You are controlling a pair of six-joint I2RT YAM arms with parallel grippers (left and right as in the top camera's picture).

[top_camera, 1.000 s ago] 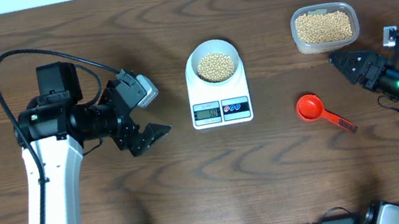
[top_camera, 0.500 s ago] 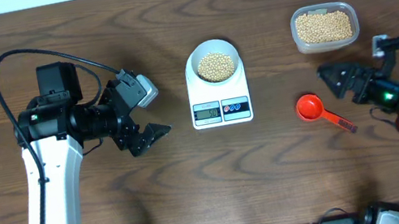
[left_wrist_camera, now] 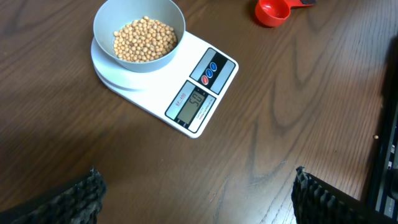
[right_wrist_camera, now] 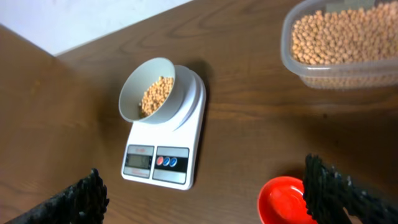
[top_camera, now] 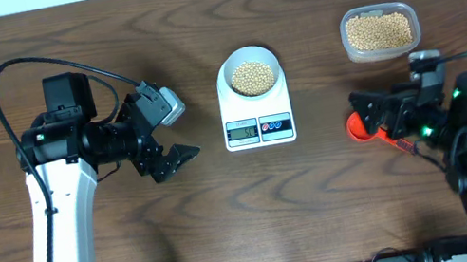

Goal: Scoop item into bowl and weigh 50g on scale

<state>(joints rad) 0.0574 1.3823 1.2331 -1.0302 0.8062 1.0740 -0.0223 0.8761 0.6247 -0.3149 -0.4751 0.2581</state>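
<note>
Left tool (top_camera: 178, 158) hangs left of the scale (top_camera: 259, 128), well apart, jaws wide, nothing in them. Centre desk: the bowl (left_wrist_camera: 121, 9) sits on the scale's platform with beans (top_camera: 253, 77) heaped inside; display lit, digits too small to trust. Right side: your right tool (top_camera: 368, 115) hovers directly over the red scoop (right_wrist_camera: 283, 200), jaws spread full, empty. Cup end lies under the tool, handle running off right and toward the robot. Tub (top_camera: 383, 54) of beans sits just beyond. Right arm is far nearer; any top-up likely starts by setting the jaws across that handle.
</note>
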